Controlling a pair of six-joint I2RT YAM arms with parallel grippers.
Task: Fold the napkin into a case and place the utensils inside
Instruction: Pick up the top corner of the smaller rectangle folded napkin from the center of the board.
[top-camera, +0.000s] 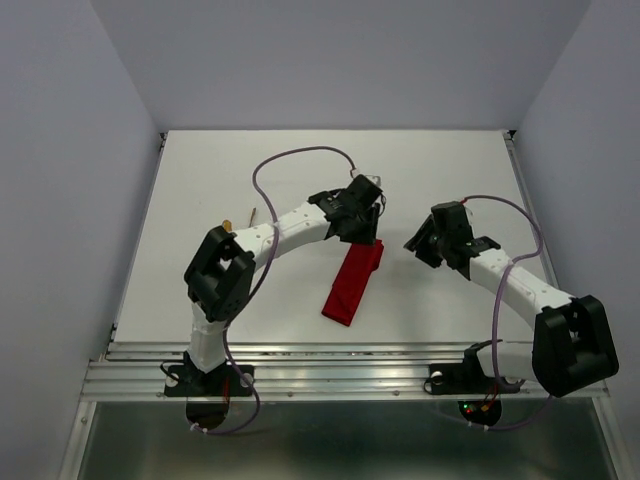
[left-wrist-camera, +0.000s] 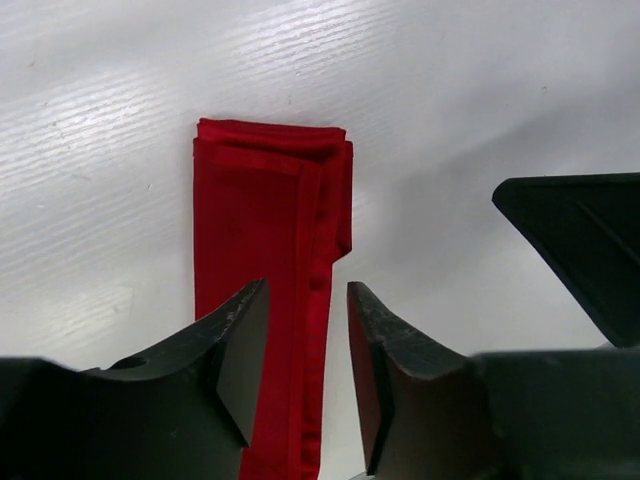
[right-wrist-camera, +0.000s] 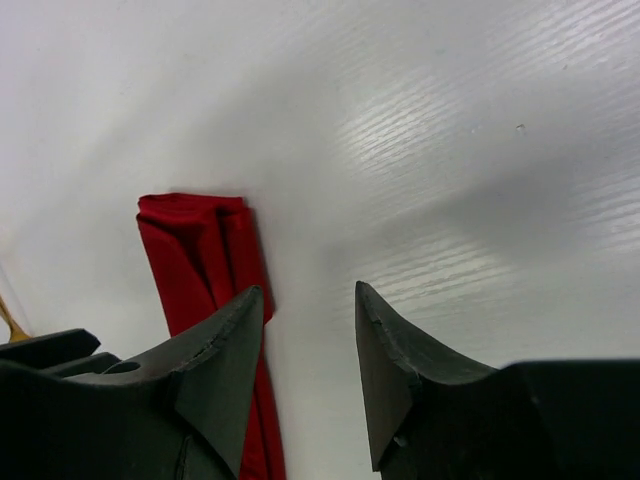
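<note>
The red napkin is folded into a narrow case (top-camera: 353, 283) lying slantwise at mid-table. It also shows in the left wrist view (left-wrist-camera: 265, 220) and the right wrist view (right-wrist-camera: 195, 250). My left gripper (top-camera: 362, 228) hovers over the case's far end, open and empty, with its jaws (left-wrist-camera: 308, 300) standing astride the case's right edge. My right gripper (top-camera: 423, 246) is open and empty (right-wrist-camera: 310, 300) over bare table just right of the case. Of the utensils only small gold bits (top-camera: 229, 224) show beside the left arm; a gold tip (right-wrist-camera: 10, 320) shows in the right wrist view.
The white table (top-camera: 200, 180) is walled by grey panels at the back and sides. A metal rail (top-camera: 340, 372) runs along the near edge. In the left wrist view the right gripper's dark body (left-wrist-camera: 585, 240) stands close on the right.
</note>
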